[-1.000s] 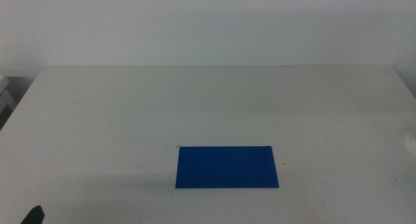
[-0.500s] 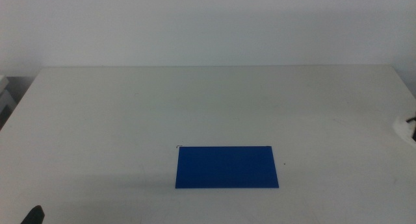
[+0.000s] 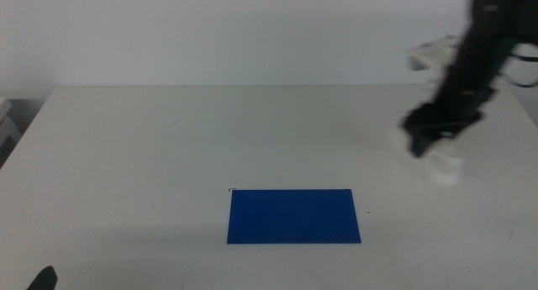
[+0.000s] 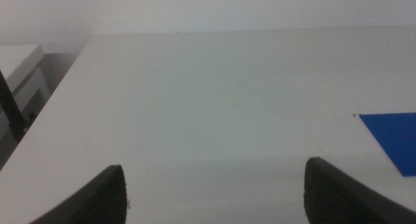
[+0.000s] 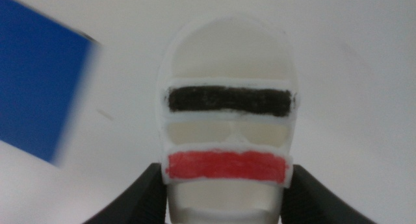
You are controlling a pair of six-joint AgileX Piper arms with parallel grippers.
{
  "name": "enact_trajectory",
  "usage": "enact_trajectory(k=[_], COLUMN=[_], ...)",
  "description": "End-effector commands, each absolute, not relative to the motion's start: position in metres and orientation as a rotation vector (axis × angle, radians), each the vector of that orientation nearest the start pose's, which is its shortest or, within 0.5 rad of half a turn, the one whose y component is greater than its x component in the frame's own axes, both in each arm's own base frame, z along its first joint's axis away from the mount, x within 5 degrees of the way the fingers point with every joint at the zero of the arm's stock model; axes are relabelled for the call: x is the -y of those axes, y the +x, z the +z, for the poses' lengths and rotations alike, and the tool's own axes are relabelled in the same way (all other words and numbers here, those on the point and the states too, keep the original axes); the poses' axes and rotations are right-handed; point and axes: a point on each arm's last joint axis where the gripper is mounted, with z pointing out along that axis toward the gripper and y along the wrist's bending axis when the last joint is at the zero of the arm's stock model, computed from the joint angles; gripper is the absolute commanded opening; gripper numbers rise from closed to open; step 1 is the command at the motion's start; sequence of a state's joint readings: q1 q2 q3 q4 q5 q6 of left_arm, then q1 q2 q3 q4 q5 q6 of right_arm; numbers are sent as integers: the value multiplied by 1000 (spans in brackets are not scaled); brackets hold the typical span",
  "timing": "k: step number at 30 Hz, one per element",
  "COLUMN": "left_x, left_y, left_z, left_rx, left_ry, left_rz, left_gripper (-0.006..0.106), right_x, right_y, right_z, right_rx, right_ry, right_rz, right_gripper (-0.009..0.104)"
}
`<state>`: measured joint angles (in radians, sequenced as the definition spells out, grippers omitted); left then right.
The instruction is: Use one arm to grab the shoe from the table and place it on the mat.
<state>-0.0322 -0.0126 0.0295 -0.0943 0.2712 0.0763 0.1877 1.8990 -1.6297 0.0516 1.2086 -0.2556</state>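
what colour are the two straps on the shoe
One black, one red, on the white shoe; clearest in the right wrist view.

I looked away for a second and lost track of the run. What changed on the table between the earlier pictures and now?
The right arm has swung in from the right side over the table; earlier only a white sliver showed at the right edge. Its right gripper now holds the shoe between its jaws, right of the mat and not yet over it. The mat has not moved, and the left gripper waits open near the bottom-left corner.
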Motion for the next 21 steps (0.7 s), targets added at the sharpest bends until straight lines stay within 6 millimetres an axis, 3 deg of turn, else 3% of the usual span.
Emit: enact_trajectory(k=[1,6,12,15,21], left_x=[4,4,4,4,4], left_y=[55,55,55,55,55], left_z=[185,185,185,185,185], left_rx=[-1684,-1684,-1684,-1684,-1684], left_ry=[21,21,21,21,21], left_rz=[-66,-66,-66,-66,-66], left_gripper=[94,94,94,94,94], right_x=[-105,-175,-229,-245,-251], right_y=[386,392,389,385,382], right_z=[289,281,263,259,258], right_rx=[-2821,-2810,-2839,-2851,-2845], right_ry=[-603,-666,-685,-681,-715], right_rz=[77,128,168,177,172], right_gripper=[-4,-4,-4,-4,-4])
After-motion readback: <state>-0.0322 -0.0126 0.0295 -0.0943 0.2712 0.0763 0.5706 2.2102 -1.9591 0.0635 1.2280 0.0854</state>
